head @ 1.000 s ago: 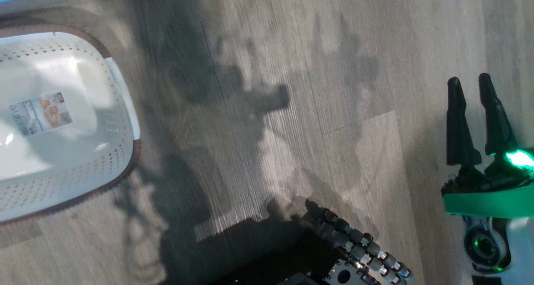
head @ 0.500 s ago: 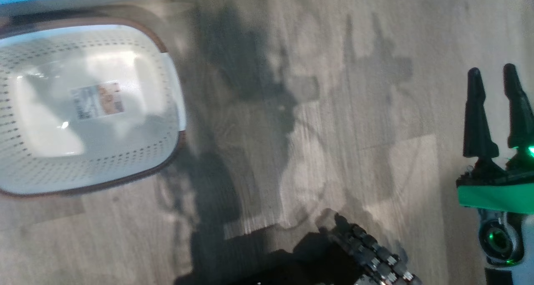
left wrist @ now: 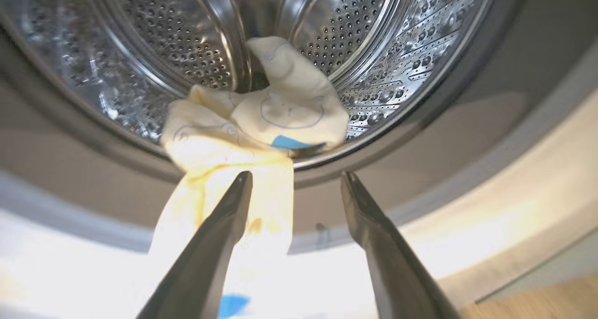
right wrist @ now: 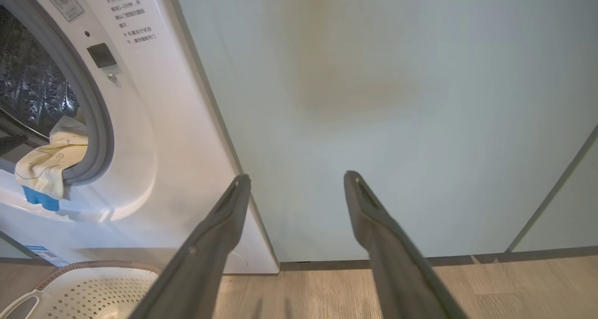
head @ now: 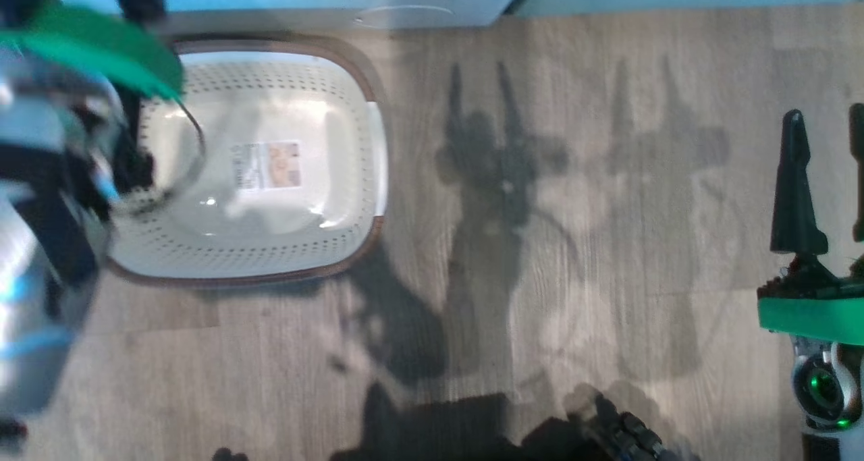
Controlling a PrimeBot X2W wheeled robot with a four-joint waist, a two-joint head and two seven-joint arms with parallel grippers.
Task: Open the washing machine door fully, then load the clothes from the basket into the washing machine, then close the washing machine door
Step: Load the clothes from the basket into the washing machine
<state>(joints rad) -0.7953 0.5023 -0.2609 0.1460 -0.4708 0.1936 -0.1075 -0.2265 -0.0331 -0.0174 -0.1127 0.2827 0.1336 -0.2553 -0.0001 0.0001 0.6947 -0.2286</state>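
looking along the left gripper (left wrist: 294, 179) in its wrist view, finds both long dark fingers spread well apart, with nothing clamped between them. faces the big white front-loading washing machine (left wrist: 504, 216) head-on, its perforated steel drum (left wrist: 187, 43) spanning 10 to 2 o'clock. sees the heap of pale yellow soft clothes with faint printed outlines (left wrist: 261, 118) at 12 o'clock from the fingertips, resting on the drum's lower lip with a small blue cloth piece (left wrist: 289, 142) peeking out at its lower edge. follows one yellow strip draped outward over the grey rubber door seal (left wrist: 444, 141) and down toward 7 o'clock, passing behind the finger on that side; cannot tell whether finger and strip touch. turning to the right wrist view, finds the right gripper (right wrist: 296, 176) with fingers likewise apart and empty, aimed at the flat pale green cabinet front (right wrist: 397, 99) just beside the machine. catches the same yellow heap at 9 o'clock, hanging over the seal with a blue tip at its lowest end. shows the small rectangular cream-white perforated plastic basket with a brown rim (right wrist: 93, 281) at 7 o'clock, on the floor just before the machine. from the head view, places that basket at 10 o'clock on the grey-brown wood-grain floor (head: 607, 279), its bare bottom showing a printed paper label (head: 266, 166). notes a blurred pale forearm with a green band (head: 47, 177) at 9 o'clock, overlapping the basket's edge, and the right gripper upright at 3 o'clock.
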